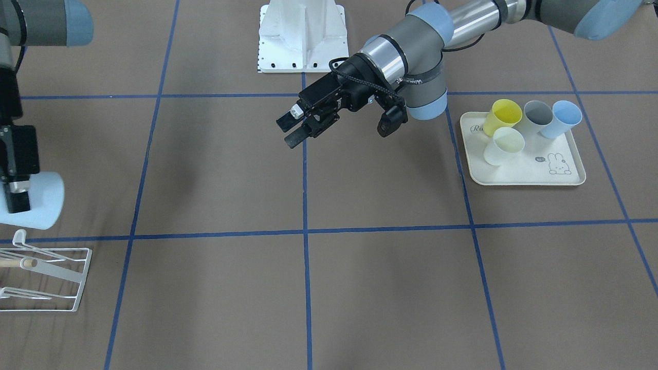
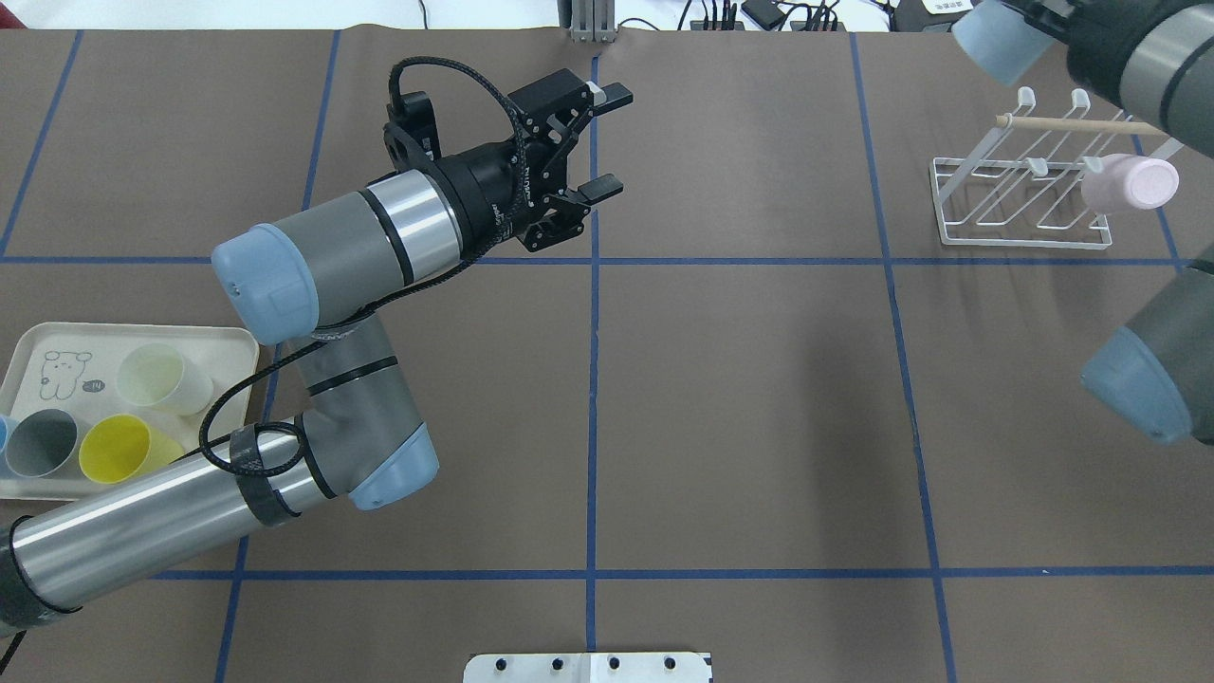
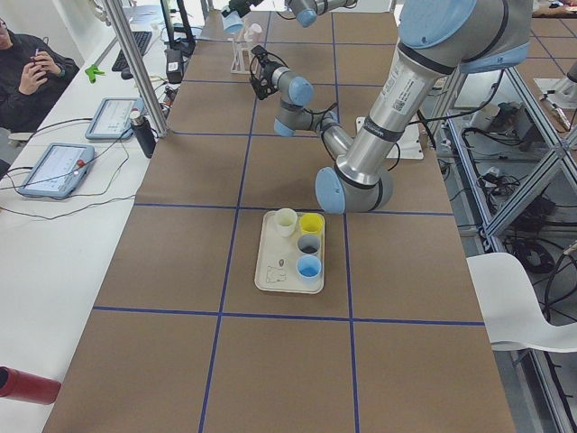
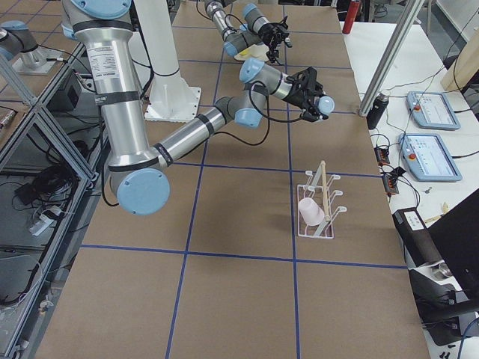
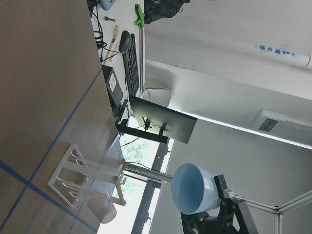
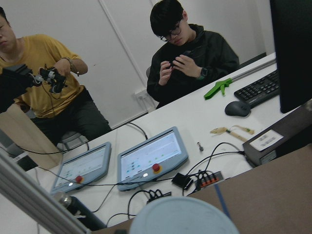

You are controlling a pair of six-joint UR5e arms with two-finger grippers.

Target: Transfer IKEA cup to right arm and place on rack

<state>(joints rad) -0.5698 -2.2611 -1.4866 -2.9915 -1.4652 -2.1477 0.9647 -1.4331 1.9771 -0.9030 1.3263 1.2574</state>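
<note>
Left pincer spread; right pincer clamps cup.

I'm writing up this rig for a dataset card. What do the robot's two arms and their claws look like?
Both the left arm and right arm have silver tubes, grey joints and pale blue caps. The left claw is black, two-fingered, with a white pad on one finger. A black braided cable loops over its wrist; black tape wraps the forearm.
</note>
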